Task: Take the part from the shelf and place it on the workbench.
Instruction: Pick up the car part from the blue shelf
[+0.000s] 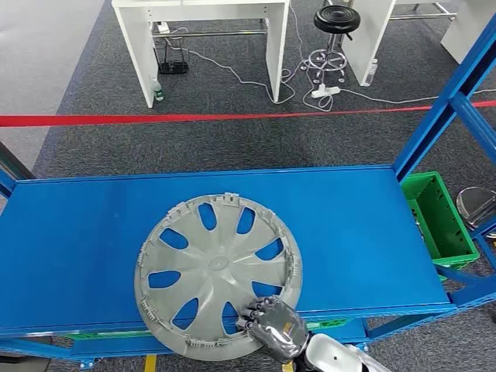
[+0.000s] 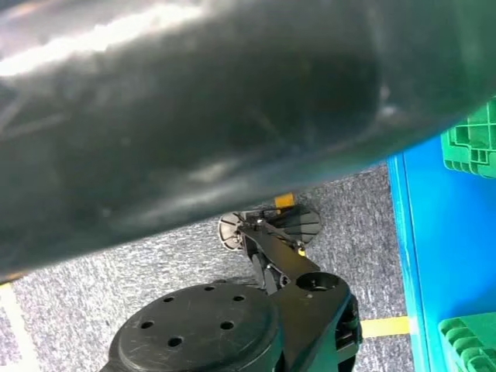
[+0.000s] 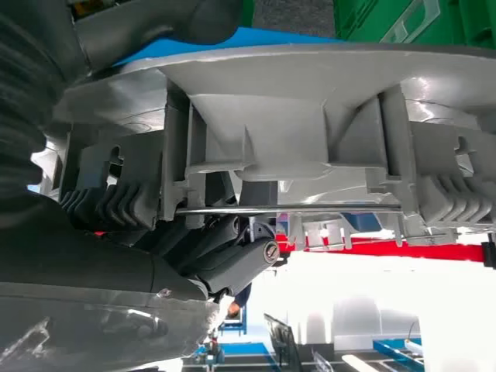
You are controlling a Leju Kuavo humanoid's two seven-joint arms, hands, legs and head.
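Hubcap (image 1: 218, 273) lies flat on the blue desk (image 1: 351, 232), near edge overhanging. Right hand (image 1: 273, 325) grips its near-right rim; left hand's state I cannot tell. Risk: pulling away with fingers (image 3: 193, 244) hooked under the rim clips would drag it off. Right wrist view shows that underside hold; head view doesn't.

Grey carpet floor (image 1: 76, 147) all round. Red tape line (image 1: 175, 118) crossing at 12. White desks (image 1: 201, 31) beyond, black stool (image 1: 334, 21) at 1.
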